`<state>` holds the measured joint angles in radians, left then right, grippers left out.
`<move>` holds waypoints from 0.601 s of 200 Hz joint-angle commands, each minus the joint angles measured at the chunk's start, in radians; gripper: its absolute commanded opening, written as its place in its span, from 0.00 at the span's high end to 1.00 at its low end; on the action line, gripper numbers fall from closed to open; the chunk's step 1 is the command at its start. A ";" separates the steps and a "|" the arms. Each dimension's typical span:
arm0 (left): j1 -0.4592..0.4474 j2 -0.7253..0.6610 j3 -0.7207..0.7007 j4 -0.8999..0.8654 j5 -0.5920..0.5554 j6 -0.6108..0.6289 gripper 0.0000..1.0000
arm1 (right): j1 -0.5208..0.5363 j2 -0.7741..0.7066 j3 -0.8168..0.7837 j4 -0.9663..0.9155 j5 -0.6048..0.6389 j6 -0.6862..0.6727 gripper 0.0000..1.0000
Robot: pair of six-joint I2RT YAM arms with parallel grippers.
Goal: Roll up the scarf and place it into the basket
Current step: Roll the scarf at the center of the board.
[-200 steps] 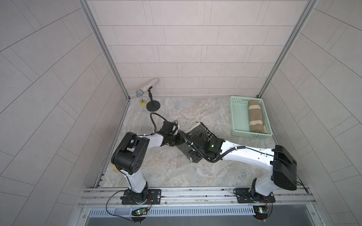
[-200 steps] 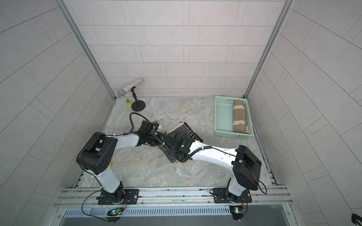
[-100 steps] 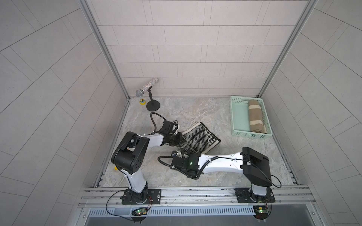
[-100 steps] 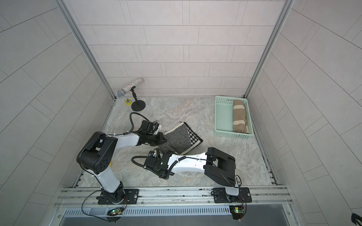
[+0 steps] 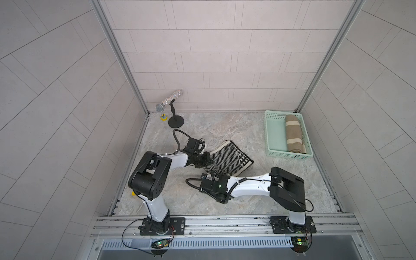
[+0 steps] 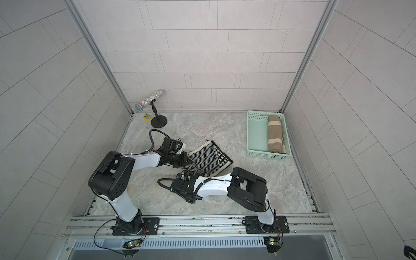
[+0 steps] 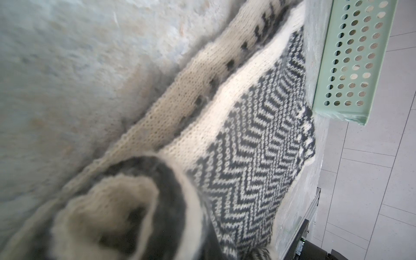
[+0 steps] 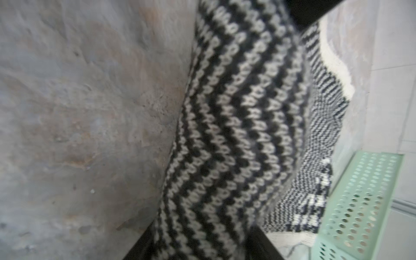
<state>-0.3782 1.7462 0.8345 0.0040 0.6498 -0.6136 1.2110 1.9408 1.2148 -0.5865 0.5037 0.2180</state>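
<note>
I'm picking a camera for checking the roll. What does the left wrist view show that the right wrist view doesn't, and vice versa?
Only the left wrist view: the curled end of the scarf up close, plus a cream layer flecked with dark spots. Only the right wrist view: the jaws of the right gripper, dark, on either side of the rolled part. Both: the herringbone knit, the marble table and the perforated wall of the basket.

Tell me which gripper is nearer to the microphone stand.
Left. The left gripper holds the scarf at the end facing the microphone stand. The right gripper is at the scarf's front edge, farther from the stand.
</note>
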 commanded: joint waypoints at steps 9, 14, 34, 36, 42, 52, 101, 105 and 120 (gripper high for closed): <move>0.005 -0.052 0.009 -0.121 -0.029 -0.037 0.77 | -0.043 0.064 -0.049 -0.004 -0.189 0.044 0.73; 0.008 -0.067 0.012 -0.129 -0.035 -0.046 0.70 | -0.046 0.059 -0.050 -0.008 -0.206 0.053 0.78; 0.032 -0.158 0.029 -0.197 -0.093 -0.060 0.50 | -0.055 0.017 -0.058 -0.015 -0.281 0.100 0.95; 0.035 -0.170 0.033 -0.207 -0.101 -0.059 0.48 | -0.058 0.012 -0.059 -0.015 -0.291 0.106 0.96; 0.042 -0.202 0.045 -0.241 -0.126 -0.054 0.46 | -0.066 -0.006 -0.064 -0.016 -0.322 0.124 0.99; 0.060 -0.258 0.066 -0.292 -0.170 -0.041 0.44 | -0.086 -0.035 -0.075 -0.012 -0.387 0.156 1.00; 0.073 -0.475 0.101 -0.460 -0.290 0.029 0.43 | -0.253 -0.183 -0.183 0.135 -0.803 0.308 1.00; 0.073 -0.486 0.094 -0.458 -0.285 0.032 0.44 | -0.272 -0.189 -0.193 0.150 -0.839 0.320 1.00; 0.072 -0.507 0.071 -0.451 -0.246 0.047 0.50 | -0.344 -0.204 -0.235 0.223 -0.992 0.362 1.00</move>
<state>-0.3012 1.2655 0.9318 -0.3687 0.4126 -0.6083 0.9455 1.7443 1.0546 -0.4271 -0.1341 0.4591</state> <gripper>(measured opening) 0.540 0.147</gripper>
